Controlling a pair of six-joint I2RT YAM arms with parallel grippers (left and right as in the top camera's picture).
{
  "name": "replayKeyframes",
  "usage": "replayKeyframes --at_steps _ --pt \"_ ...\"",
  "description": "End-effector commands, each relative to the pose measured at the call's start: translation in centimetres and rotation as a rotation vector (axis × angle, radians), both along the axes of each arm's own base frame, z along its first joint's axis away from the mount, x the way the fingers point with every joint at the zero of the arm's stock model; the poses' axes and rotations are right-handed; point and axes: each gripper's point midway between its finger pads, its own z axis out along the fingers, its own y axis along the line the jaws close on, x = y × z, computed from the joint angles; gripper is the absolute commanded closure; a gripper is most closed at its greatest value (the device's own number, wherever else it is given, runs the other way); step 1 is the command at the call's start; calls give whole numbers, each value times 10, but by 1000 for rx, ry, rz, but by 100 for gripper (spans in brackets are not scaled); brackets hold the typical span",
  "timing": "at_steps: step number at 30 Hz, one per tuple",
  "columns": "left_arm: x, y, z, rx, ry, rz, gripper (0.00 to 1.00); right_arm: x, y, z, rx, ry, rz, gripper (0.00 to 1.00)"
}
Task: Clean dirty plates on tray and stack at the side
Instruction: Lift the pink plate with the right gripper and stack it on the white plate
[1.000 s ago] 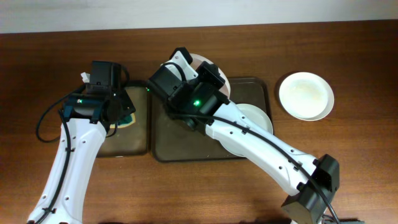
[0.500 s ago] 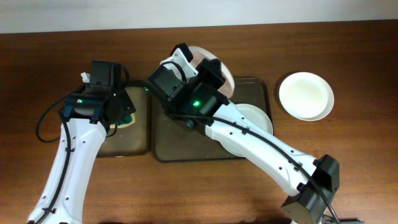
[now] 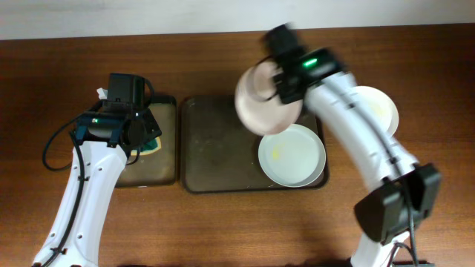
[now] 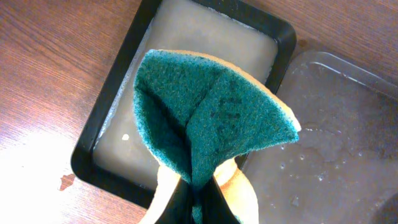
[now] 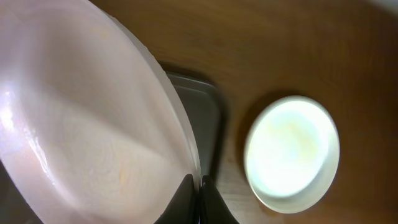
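Right gripper (image 5: pixel 199 185) is clamping a tilted plate (image 3: pixel 261 104) by its rim; likely rigid, slippery, breakable. Left gripper (image 4: pixel 196 194) is squeezing a sponge (image 4: pixel 205 112).

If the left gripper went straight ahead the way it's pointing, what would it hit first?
The left gripper pinches a green sponge aimed down at the small black tray. The sponge would likely touch the cloudy water in that tray first; its height above is unclear.

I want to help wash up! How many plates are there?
3. A lifted plate hangs in the right gripper above the tray; another plate lies on it; a third plate sits on the table, partly under the arm.
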Motion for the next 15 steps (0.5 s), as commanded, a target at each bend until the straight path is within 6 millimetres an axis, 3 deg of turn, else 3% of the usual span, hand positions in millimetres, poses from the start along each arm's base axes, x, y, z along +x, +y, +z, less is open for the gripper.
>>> replayKeyframes --at_steps 1,5,8,12,15 --pt "-1 4 -1 15 3 8 100 6 -59 -10 244 58 -173 96" --pt "-1 4 -1 15 3 8 100 -7 -159 -31 337 86 -411 96" --pt "-1 4 -1 15 3 8 100 -21 -212 -51 351 84 -557 96" --pt "0 4 -1 14 -1 9 100 -41 -255 -77 376 81 -714 96" --pt "1 4 0 14 -5 9 100 -46 -259 -91 382 90 -732 96"
